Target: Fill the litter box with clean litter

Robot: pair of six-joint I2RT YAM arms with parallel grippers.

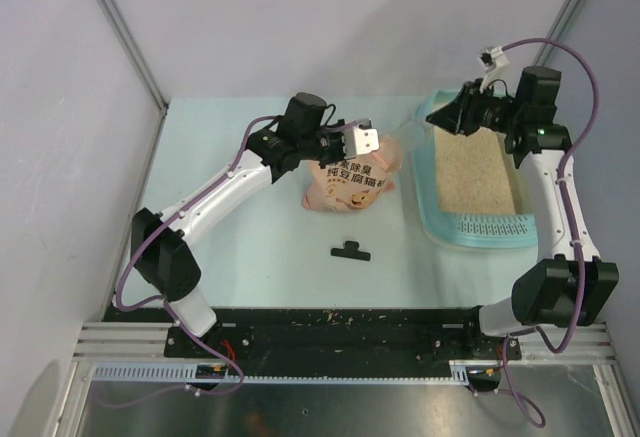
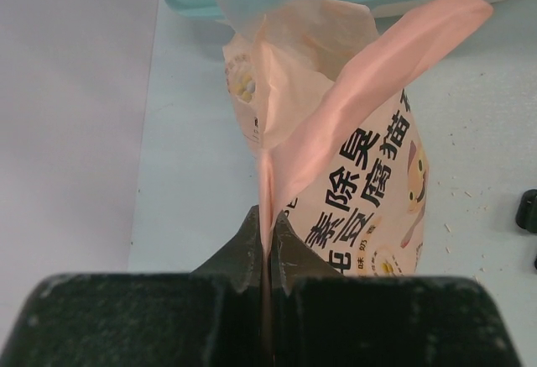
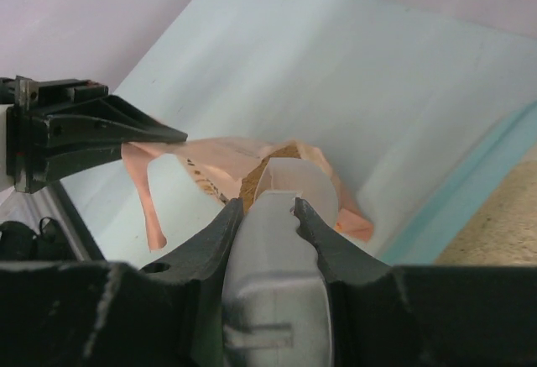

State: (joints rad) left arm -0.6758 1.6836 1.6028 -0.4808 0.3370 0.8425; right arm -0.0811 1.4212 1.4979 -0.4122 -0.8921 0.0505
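Left fingers [image 2: 243,254] pinch peach-pink printed bag [image 2: 361,207] at lip, propping mouth open; right fingers [image 3: 336,245] grip clear plastic scoop [image 3: 277,300].

The peach-pink bag [image 2: 361,191] has its top flap nipped in the left pincer [image 2: 267,224]. A clear scoop [image 3: 278,254] sits clamped in the right pincer [image 3: 267,209]. A black clip [image 1: 350,250] lies well apart from both.

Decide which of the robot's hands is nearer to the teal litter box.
Right. The right hand is at the far left corner of the litter box, gripping a clear scoop. The left hand is farther left, over the table, pinching the pink bag by its top edge.
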